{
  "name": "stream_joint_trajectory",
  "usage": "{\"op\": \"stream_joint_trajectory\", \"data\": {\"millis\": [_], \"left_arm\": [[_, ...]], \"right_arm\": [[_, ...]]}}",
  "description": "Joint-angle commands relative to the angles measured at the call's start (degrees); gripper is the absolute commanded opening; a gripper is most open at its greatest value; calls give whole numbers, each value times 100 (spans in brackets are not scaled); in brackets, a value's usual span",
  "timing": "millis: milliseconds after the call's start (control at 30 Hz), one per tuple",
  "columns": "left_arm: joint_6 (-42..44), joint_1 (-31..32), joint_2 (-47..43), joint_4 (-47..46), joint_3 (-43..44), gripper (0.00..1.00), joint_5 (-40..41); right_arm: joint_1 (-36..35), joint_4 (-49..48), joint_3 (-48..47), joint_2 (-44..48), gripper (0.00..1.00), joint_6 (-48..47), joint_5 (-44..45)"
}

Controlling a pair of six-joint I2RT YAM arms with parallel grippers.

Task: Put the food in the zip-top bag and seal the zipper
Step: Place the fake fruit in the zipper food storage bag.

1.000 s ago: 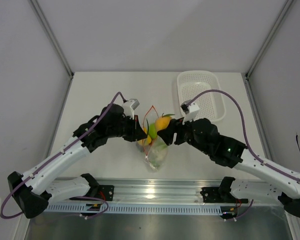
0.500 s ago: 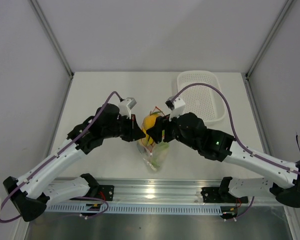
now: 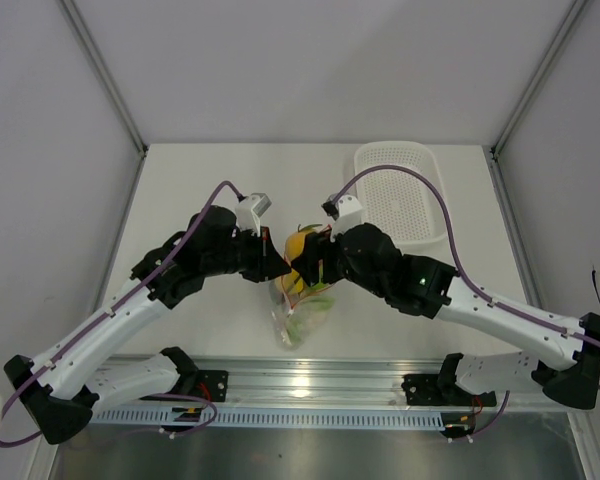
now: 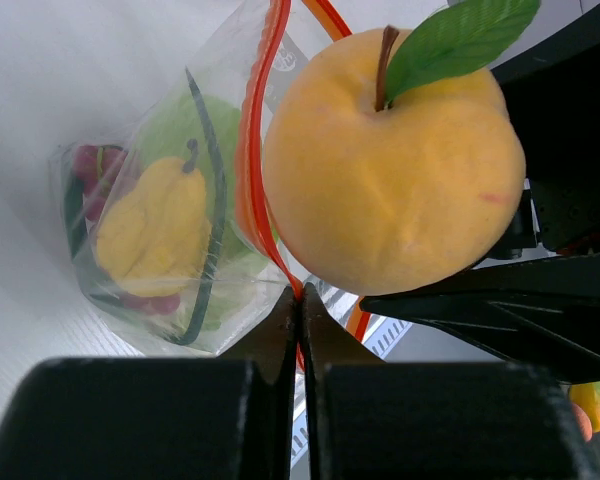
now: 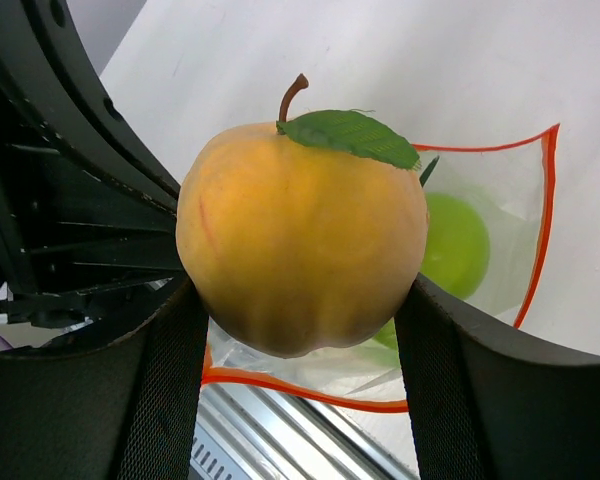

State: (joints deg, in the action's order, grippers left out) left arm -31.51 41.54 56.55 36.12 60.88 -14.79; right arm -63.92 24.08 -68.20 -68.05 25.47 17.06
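Now, left claw (image 4: 300,300): shut tight, pinching the red zipper (image 4: 250,170)
Right claw (image 5: 302,340): holding the orange fruit (image 5: 300,230) right at the open bag (image 5: 510,200)
Inside the bag: green apple (image 5: 456,245) and yellow piece (image 4: 150,230)

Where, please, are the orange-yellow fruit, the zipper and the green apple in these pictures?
orange-yellow fruit (image 5: 300,240): right wrist view, middle of its skin.
zipper (image 4: 246,160): left wrist view, middle of the strip.
green apple (image 5: 458,245): right wrist view, its visible side.
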Motion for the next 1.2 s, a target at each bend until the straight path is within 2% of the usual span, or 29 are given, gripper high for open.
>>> {"op": "stream_joint_trajectory", "data": {"millis": [0, 33, 67, 167, 200, 467, 700, 867, 1100, 1133, 1167], "left_arm": [[-75, -32, -136, -290, 231, 1, -77], [-66, -32, -127, -272, 240, 1, -60], [-66, -32, -136, -263, 231, 1, -51], [-57, -32, -145, -263, 205, 1, -42], [-57, -32, -136, -263, 205, 1, -59], [-57, -32, -180, -228, 187, 1, -24], [-66, -32, -197, -219, 178, 1, -42], [-66, -32, -189, -237, 135, 1, -94], [-49, -32, -189, -254, 64, 1, -147], [-49, -32, -189, -246, 90, 1, -130], [-40, -32, -189, -237, 73, 1, -138]], "right_arm": [[-50, -17, 53, 46, 44, 133, -53], [-59, 9, 79, 64, 50, 159, -54], [-68, 18, 131, 125, 65, 151, -45], [-77, 88, 202, 239, 99, 124, 112], [-77, 115, 185, 301, 99, 98, 148], [28, 545, 0, 670, 99, -51, 675], [476, 1168, 0, 600, 99, 378, 781], [653, 1074, 412, 547, 98, 511, 606], [925, 547, 844, 398, 74, 625, 62], [977, 502, 870, 363, 54, 617, -26], [987, 467, 879, 328, 45, 625, -166]]}}
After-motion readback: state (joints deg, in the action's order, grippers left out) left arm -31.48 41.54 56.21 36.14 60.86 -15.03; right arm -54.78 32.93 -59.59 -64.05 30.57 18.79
